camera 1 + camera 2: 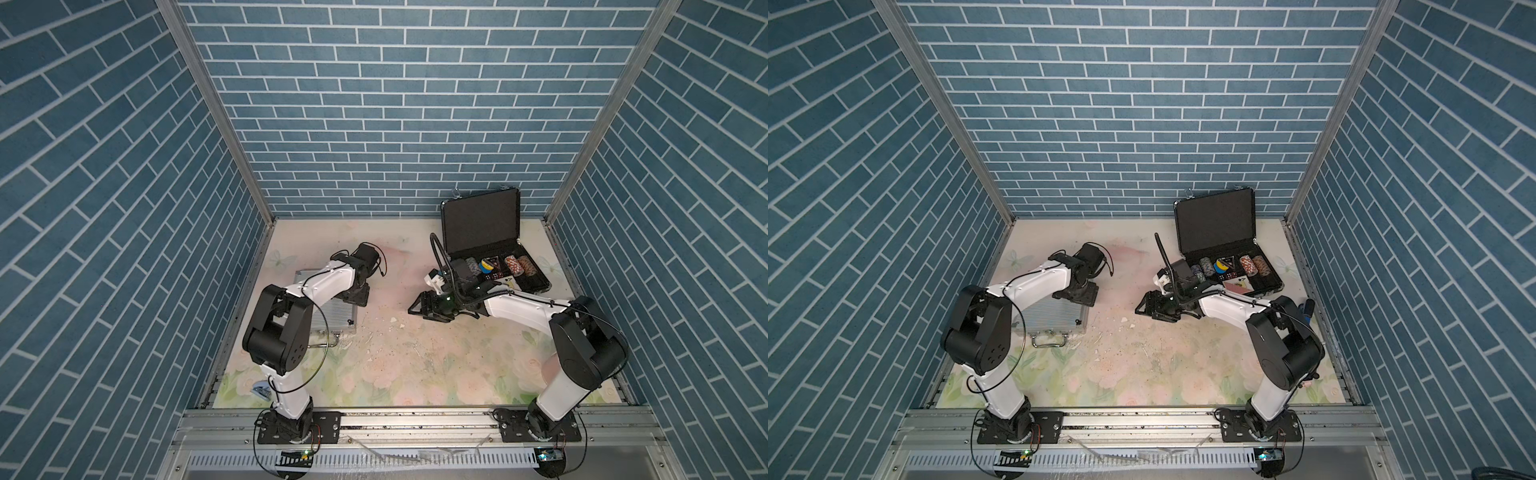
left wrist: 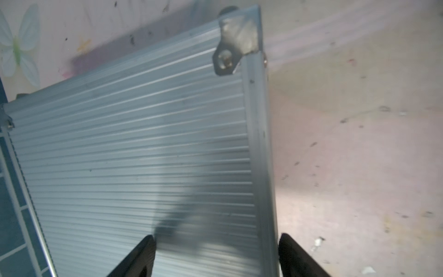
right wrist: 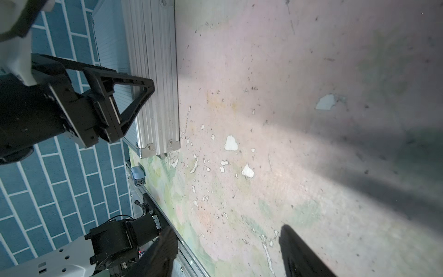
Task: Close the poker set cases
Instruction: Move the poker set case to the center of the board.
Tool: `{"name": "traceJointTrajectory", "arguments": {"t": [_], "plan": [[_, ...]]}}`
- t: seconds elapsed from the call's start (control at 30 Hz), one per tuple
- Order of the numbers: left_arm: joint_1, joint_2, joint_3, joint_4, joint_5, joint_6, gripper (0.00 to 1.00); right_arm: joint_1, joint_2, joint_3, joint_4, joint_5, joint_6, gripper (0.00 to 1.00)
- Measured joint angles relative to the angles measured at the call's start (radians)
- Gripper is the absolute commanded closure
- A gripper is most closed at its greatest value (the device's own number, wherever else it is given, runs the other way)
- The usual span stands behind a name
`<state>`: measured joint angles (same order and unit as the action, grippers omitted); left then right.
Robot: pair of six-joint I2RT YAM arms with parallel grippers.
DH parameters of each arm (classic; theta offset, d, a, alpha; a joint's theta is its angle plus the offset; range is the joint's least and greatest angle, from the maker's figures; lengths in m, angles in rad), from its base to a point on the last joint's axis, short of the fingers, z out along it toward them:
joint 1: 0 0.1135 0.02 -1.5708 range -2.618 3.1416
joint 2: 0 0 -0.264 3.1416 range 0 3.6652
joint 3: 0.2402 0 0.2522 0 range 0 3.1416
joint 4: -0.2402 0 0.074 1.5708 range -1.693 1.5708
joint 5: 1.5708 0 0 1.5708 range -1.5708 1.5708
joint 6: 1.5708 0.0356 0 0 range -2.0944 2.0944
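**Silver case down flat, black case standing open**

The floral desk (image 1: 415, 365) fills the floor of the blue brick-patterned booth, and it carries 2 cases. The larger black case (image 1: 478, 224) sits at the far right corner, near the back wall. Its lid is raised nearly upright, showing black lining, and its tray lies flat toward the robot. The smaller silver case (image 1: 1054, 318) lies on the left side, close to the left wall. Its ribbed lid is down on its base, and the right wrist view shows the 2 halves meeting along the side.

The left claw (image 2: 217, 237) hangs over the silver case's right-hand edge with its jaws spread wide. One finger is above the ribbed lid and the other is out past the edge rail. It has hold of nothing. Whether either finger touches the metal cannot be told.

The right claw (image 3: 226, 230) sits low over bare desk between the 2 cases, pointing toward the silver one. It is parted and empty, with only the floral surface between its fingers.

Stacks of poker chips (image 1: 515, 264) stand in a row in the black case's tray, with a playing card (image 1: 1237, 284) just in front of them. The silver case's metal handle (image 1: 1050, 341) lies on the desk at its near edge. White flecks (image 3: 231, 143) are scattered on the desk between the arms
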<state>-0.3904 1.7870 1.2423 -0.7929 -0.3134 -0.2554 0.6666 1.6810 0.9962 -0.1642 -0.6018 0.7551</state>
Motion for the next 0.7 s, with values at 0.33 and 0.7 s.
{"name": "traceJointTrajectory", "arguments": {"t": [0.33,0.7], "plan": [[0.179,-0.060,-0.069,-0.017,0.010,0.060,0.21,0.000,0.000,0.011,0.001,0.000,0.000,0.30],[0.272,-0.022,-0.018,-0.052,0.033,0.093,0.25,0.000,0.000,0.011,0.001,-0.001,0.000,0.30]]}}
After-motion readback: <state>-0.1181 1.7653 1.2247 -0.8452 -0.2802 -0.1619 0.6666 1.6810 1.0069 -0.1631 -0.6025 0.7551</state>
